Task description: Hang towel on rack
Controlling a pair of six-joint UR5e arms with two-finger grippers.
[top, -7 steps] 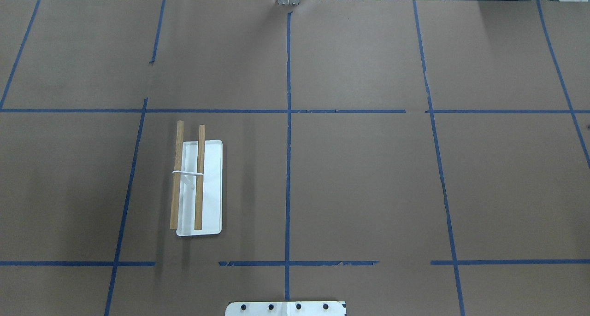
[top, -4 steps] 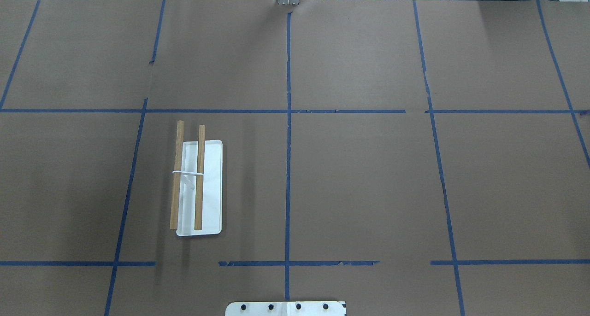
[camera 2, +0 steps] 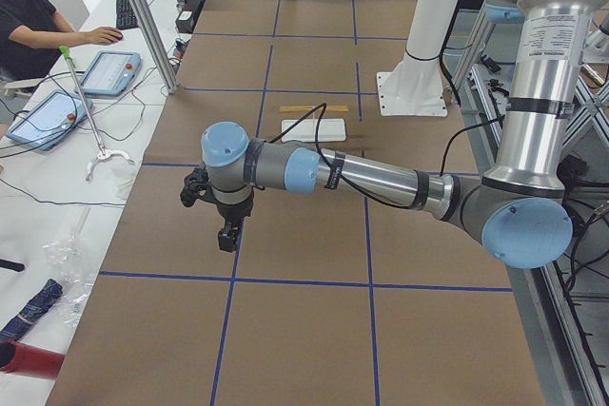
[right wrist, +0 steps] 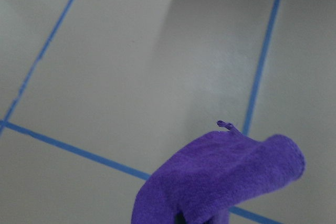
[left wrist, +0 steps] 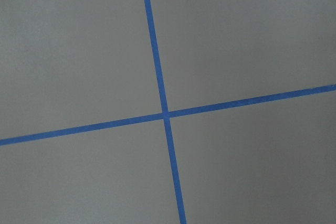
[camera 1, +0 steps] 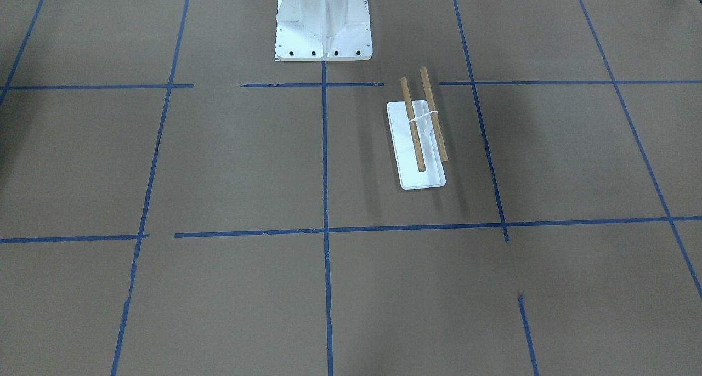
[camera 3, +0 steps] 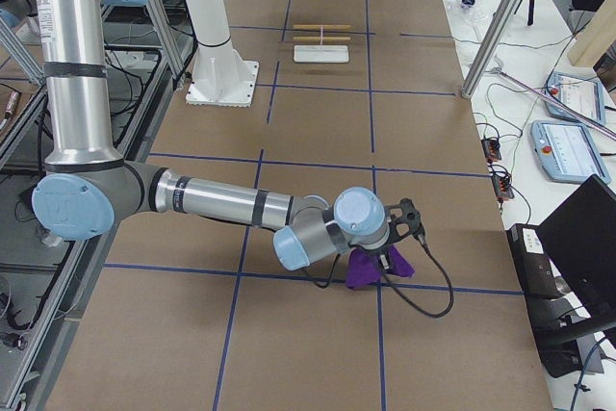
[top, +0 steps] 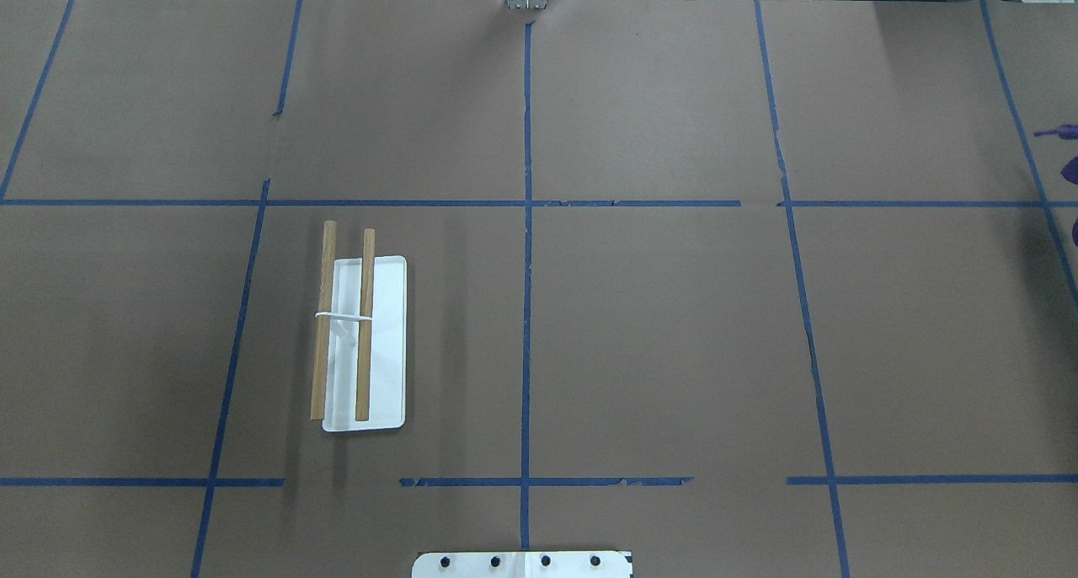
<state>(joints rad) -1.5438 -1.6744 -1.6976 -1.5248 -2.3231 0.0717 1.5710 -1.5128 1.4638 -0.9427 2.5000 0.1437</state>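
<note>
The rack point(top: 362, 342) has a flat white base and two wooden rods. It stands left of centre on the brown table, and also shows in the front view point(camera 1: 417, 146). The purple towel point(right wrist: 220, 182) fills the bottom of the right wrist view, bunched up and off the table. In the right side view my right gripper point(camera 3: 377, 253) is shut on the towel point(camera 3: 371, 269) at the table's far right, a long way from the rack. Purple scraps of the towel point(top: 1065, 131) show at the overhead view's right edge. My left gripper point(camera 2: 228, 235) hangs over bare table; I cannot tell if it is open.
The white bolted pedestal point(camera 1: 323, 36) stands at the robot's edge of the table, also in the overhead view point(top: 522, 564). Blue tape lines point(left wrist: 165, 114) grid the brown paper. An operator point(camera 2: 29, 16) sits across the table towards my right end.
Purple towel scraps have come into the overhead view at its right edge. The rack has not moved.
</note>
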